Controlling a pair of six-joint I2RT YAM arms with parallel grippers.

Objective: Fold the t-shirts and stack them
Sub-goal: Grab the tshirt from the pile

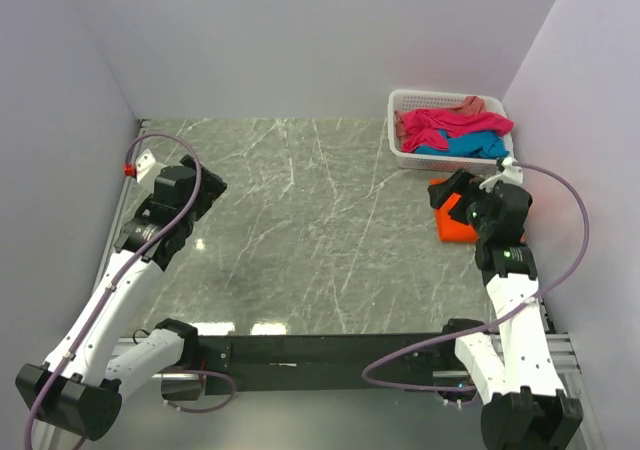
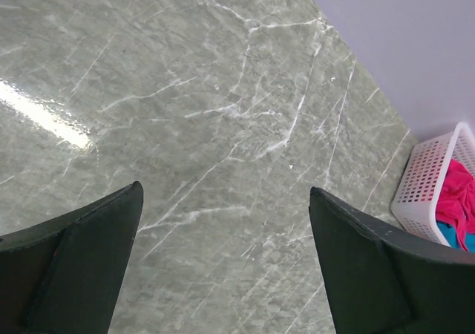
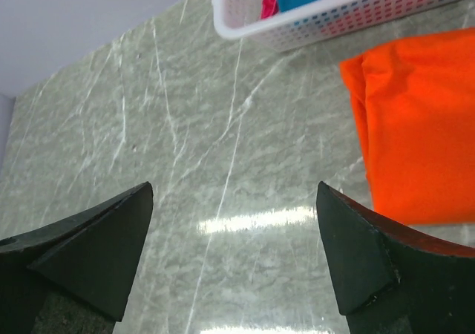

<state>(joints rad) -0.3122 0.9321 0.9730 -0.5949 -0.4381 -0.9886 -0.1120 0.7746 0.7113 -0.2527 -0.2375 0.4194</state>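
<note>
A folded bright orange t-shirt point(image 1: 458, 224) lies on the table at the right, partly under my right arm; it also shows in the right wrist view point(image 3: 415, 126). The magenta-pink t-shirt point(image 1: 450, 122), the teal-blue t-shirt point(image 1: 470, 146) and the dusty salmon-pink t-shirt point(image 1: 472, 103) lie crumpled in the white basket point(image 1: 400, 150). My right gripper point(image 1: 448, 192) point(image 3: 234, 193) is open and empty, above the table just left of the orange shirt. My left gripper point(image 1: 208, 192) point(image 2: 226, 197) is open and empty over bare table at the left.
The marble table point(image 1: 300, 230) is walled on three sides. The basket stands at the back right corner; it shows in the left wrist view point(image 2: 430, 185) and the right wrist view point(image 3: 297, 22). A red cable plug sits on my left arm's wrist.
</note>
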